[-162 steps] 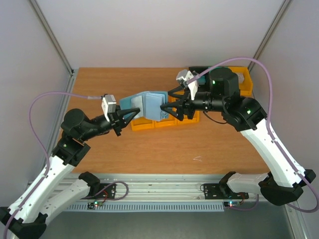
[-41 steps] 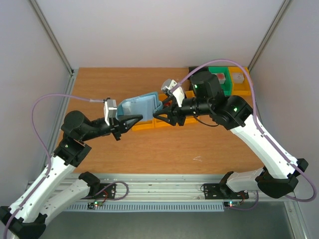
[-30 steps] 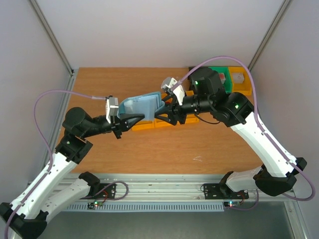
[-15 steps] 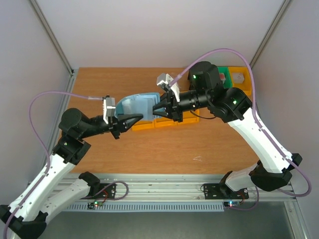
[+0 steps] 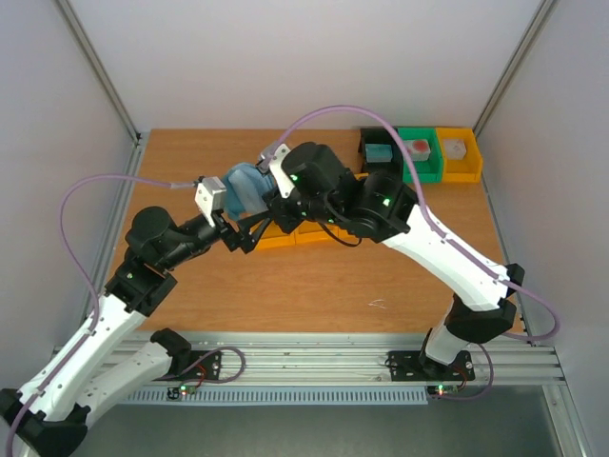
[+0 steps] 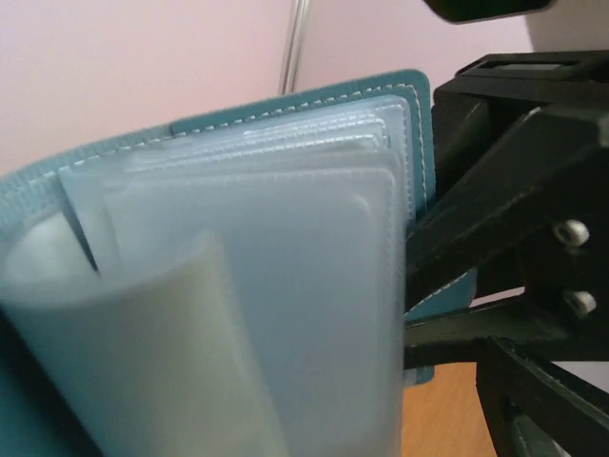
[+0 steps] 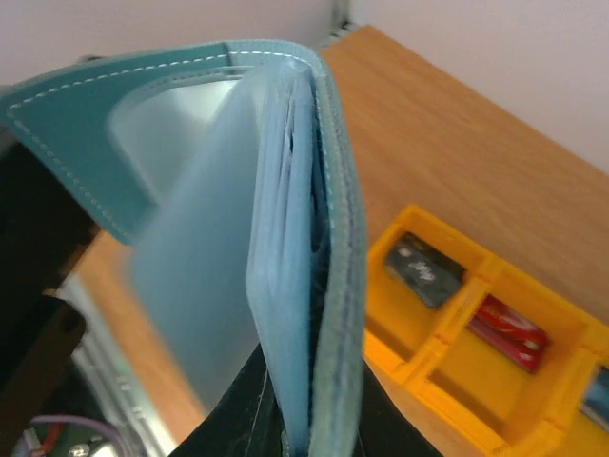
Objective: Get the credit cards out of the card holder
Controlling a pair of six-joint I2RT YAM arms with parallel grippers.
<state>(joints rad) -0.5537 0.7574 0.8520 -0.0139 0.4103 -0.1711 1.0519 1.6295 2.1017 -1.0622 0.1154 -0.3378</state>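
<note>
While the right pincer [image 7: 309,433] is squeezed shut on one edge of the card holder [image 7: 335,209], it holds this blue wallet up in the air above the table [image 5: 190,162]. The wallet hangs half open, so its clear sleeves [image 6: 285,286] fan out like pages. The left pincer [image 5: 243,233] is just beside the wallet, a bit lower. From above, its two fingers look spread wide, and nothing is in them.

The sleeves look see-through and bare. No dark, red or blue shape shows in any sleeve that I can see. The ones packed at the back are hidden, so I cannot tell about those.

Down below is the yellow bin [image 7: 457,381], with little boxes in a row. The dark grey card [image 7: 425,269] lies in one box and the red card [image 7: 509,331] lies in the next. A bit of blue peeks in at the edge, likely the blue card [image 7: 598,400].

So I think the cards are all out and the job is nearly done. What may be left is to check the hidden sleeves and put the wallet down.
</note>
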